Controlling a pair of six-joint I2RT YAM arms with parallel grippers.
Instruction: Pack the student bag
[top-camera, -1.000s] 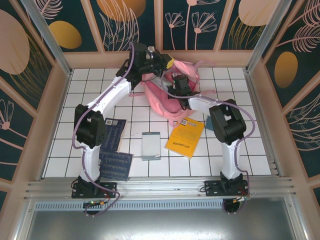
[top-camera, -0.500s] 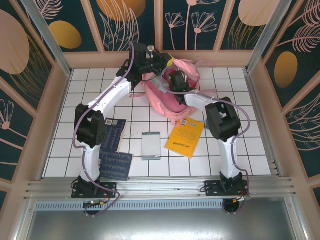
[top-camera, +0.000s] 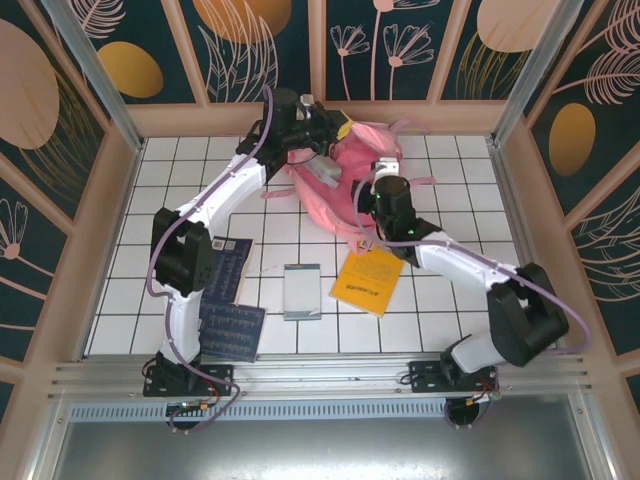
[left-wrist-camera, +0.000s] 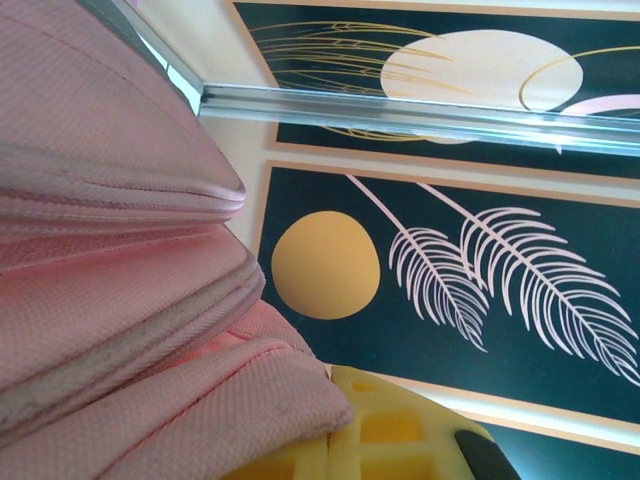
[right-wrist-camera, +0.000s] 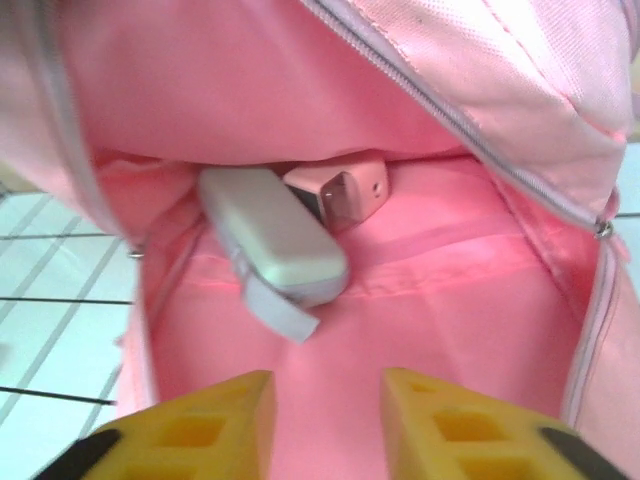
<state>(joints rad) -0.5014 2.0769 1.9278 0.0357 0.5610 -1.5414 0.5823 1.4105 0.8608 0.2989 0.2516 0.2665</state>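
**tilefan:** ok so what are the claws doing right now?

**standing_by:** The right gripper (right-wrist-camera: 325, 420) is released. Its two yellow fingers (right-wrist-camera: 195, 425) are apart with nothing between them, pointed straight into the open mouth of the backpack (right-wrist-camera: 450, 290). The left gripper (top-camera: 338, 129) is clenched on the backpack's pink fabric up at its far edge. From its own camera you mostly see the patterned wall, with folds of pink cloth pressed against one yellow finger.

**tilefan:** anything inside?

**standing_by:** Yep. A pale grey case (right-wrist-camera: 270, 235) lies tilted on the pink lining toward the back. A small pink box (right-wrist-camera: 340, 192) is touching its far end, tucked under the upper flap. Can't tell what the box actually is.

**tilefan:** and where's the backpack itself?

**standing_by:** It's at the far middle of the white tiled table (top-camera: 160, 165), between the two arms, with the opening turned toward the right arm. A yellow book (top-camera: 370, 275) lies just beside its near edge, one corner under the right arm. A grey notebook (top-camera: 302, 291) lies flat to the left of the yellow book, closer to me and apart from the backpack. Two dark blue books (top-camera: 232, 330) are over by the left arm, one partly hidden behind it.
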